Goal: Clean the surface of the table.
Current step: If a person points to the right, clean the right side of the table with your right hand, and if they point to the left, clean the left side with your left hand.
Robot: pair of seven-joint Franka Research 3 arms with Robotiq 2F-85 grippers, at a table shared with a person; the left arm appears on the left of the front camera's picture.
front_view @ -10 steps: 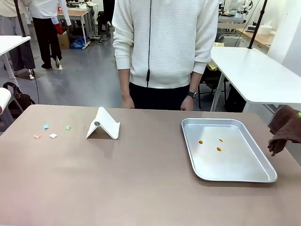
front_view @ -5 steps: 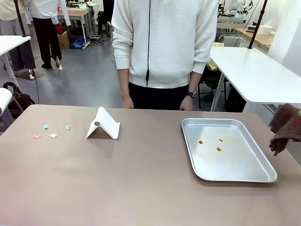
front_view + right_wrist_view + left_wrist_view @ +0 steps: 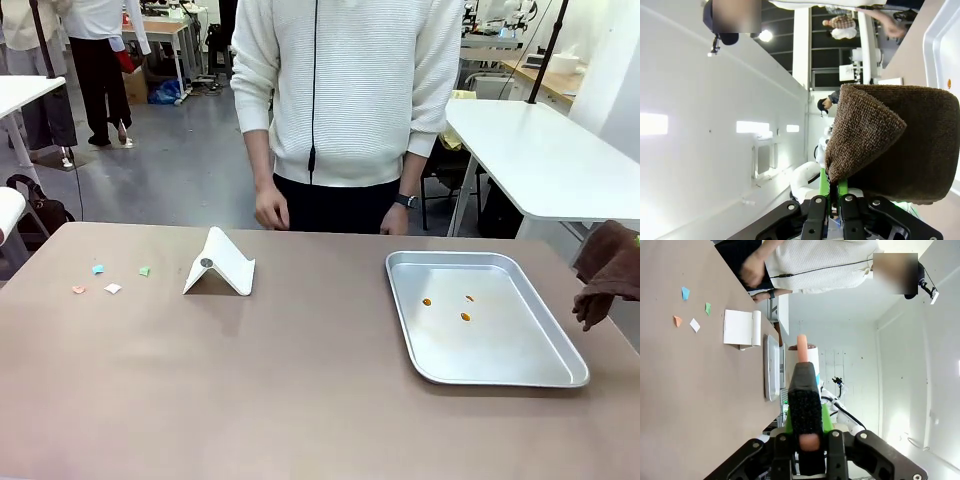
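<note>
The taupe-brown table (image 3: 300,380) carries several small coloured paper scraps (image 3: 112,288) at its far left; the same scraps (image 3: 690,310) lie on the table (image 3: 685,400) in the left wrist view. My left gripper (image 3: 805,415) is shut on a small brush (image 3: 804,390) with a black bristle block and a pinkish handle, held off the table's edge. At the table's right edge hangs a brown cloth (image 3: 608,272). In the right wrist view my right gripper (image 3: 830,187) is shut on this cloth (image 3: 890,145), which drapes over the fingers.
A steel tray (image 3: 545,368) with three orange crumbs (image 3: 465,316) sits on the right half. A white tent-shaped piece (image 3: 220,265) stands left of centre. A person in a white sweater (image 3: 350,90) stands at the far edge, hands (image 3: 270,210) near the table.
The person's hand at picture left has lifted a little and come forward. The brown cloth has hardly moved at the table's edge.
</note>
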